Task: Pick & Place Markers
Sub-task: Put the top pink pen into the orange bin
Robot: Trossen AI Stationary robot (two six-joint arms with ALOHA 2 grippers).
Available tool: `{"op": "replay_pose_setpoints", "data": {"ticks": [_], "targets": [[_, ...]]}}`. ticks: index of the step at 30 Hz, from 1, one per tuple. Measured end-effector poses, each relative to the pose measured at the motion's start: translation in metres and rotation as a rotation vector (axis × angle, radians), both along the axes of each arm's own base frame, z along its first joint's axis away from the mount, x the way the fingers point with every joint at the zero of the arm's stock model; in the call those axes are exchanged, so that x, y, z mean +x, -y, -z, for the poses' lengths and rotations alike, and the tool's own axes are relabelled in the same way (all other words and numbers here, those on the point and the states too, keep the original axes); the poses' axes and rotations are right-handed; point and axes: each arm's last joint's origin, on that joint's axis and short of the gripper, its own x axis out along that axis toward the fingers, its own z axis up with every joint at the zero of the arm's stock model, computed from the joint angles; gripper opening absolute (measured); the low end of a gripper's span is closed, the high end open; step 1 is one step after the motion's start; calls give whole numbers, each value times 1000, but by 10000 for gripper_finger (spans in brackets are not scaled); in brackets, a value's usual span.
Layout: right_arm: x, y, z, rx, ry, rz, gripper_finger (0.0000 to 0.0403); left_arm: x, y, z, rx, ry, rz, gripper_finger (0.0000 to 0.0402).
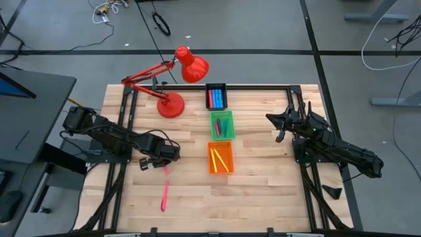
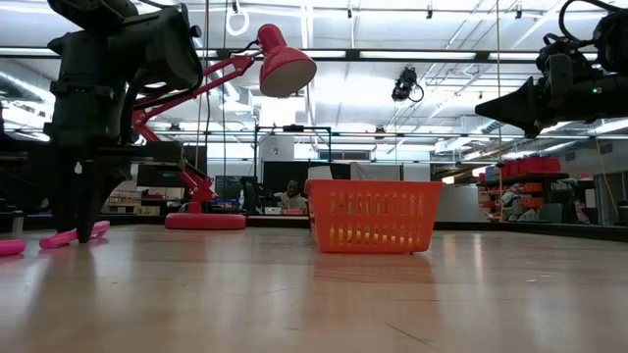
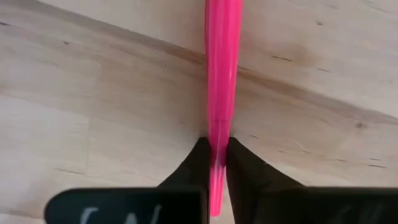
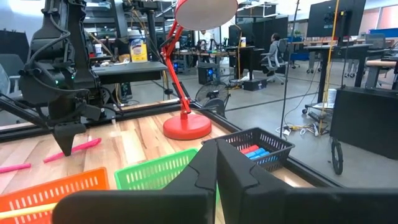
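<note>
The left gripper (image 1: pixel 164 164) sits low over the wooden worktop (image 1: pixel 263 197) at centre-left of the high view, its jaws clamped on the near end of a pink marker (image 3: pixel 221 74); in the left wrist view the marker runs straight up the frame from between the two dark fingers (image 3: pixel 193 165), lying along the wood; in the low view the same marker (image 2: pixel 75 235) shows at the left edge under the left arm, touching the worktop; a second pink marker (image 1: pixel 164 196) lies loose lower down in the high view, well apart from the trays; three trays stand in a column at the middle of the frame: a black tray (image 1: pixel 216 85) uppermost holding blue and red markers, a green tray (image 1: pixel 213 125) below it with a few markers inside, and an orange tray (image 1: pixel 211 160) lowest with yellow markers; a red desk lamp (image 1: pixel 172 105) stands at upper left of the worktop; the right gripper (image 1: pixel 279 122) hovers at right of the trays, raised off the wood, jaws together.
</note>
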Motion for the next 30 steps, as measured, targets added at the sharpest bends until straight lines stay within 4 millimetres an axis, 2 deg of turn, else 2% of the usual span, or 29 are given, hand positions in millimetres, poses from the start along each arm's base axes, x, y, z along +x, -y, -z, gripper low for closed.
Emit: {"op": "replay_pose_setpoints", "data": {"ticks": [7,11,30], "targets": [[0,0,0,0,0,0,10,0,0,0,-1,0,-7,41],[0,0,0,0,0,0,10,2,2,-6,13,-14,6,29],[0,0,0,0,0,0,10,15,20,-92,42,-57,114,28]]}}
